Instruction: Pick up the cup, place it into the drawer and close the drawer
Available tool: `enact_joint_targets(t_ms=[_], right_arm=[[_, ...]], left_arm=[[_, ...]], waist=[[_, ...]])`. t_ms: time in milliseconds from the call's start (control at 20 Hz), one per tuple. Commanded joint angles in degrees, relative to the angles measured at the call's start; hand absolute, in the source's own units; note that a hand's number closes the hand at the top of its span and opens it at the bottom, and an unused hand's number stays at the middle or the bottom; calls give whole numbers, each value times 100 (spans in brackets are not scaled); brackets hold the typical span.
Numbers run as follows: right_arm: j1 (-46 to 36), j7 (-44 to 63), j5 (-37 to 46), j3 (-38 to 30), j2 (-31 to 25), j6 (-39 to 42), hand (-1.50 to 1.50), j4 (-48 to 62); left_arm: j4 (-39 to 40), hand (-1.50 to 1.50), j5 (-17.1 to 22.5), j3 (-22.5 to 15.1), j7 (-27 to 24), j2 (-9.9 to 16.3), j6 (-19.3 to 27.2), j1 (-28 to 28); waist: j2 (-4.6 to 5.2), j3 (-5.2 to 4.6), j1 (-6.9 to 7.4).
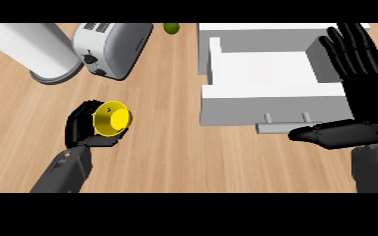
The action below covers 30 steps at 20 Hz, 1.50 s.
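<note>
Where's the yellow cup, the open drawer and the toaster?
cup (pixel 111 118): head view, on its yellow inside, held by the left hand (pixel 80 127).
drawer (pixel 273 111): head view, on its front wall.
toaster (pixel 118 47): head view, on its top.

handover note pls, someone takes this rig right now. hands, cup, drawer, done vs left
Left hand: curled round the yellow cup, at the counter's left, in front of the toaster.
Right hand: open, fingers up, resting at the right edge beside the drawer.
Drawer: pulled open, nothing visible inside, handle toward the robot.
Done: cup gripped. Whether it is off the counter I cannot tell.
Left: carry cup right, set it in the drawer, push drawer shut.
</note>
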Motion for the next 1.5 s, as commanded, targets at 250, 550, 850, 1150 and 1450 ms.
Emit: enact_joint_targets(t_ms=[250, 550, 850, 1150, 1450], right_arm=[[-260, 405, -163, -130, -134, -47, -150, -45], [185, -204, 143, -51, -92, 86, -150, 155], [-138, 157, 111, -123, -155, -57, -150, 118], [-69, -63, 156, -144, -129, -39, -150, 205], [20, 65, -175, -353, -344, 210, -150, 7]], left_arm=[[-489, 150, 17, -206, -360, -540, -165, -527], [-1443, 150, 36, -528, 897, -688, 33, -1266], [-2310, 150, 25, -942, 2259, -959, 164, -1858], [-3033, 150, 301, -1646, 3578, -1104, 1237, -2578], [-2443, 150, 398, -1950, 4170, -1107, 2091, -3595]], waist=[[-35, 13, 64], [-81, 28, 160], [-67, 22, 148], [-60, 21, 105], [-34, 21, -5]])
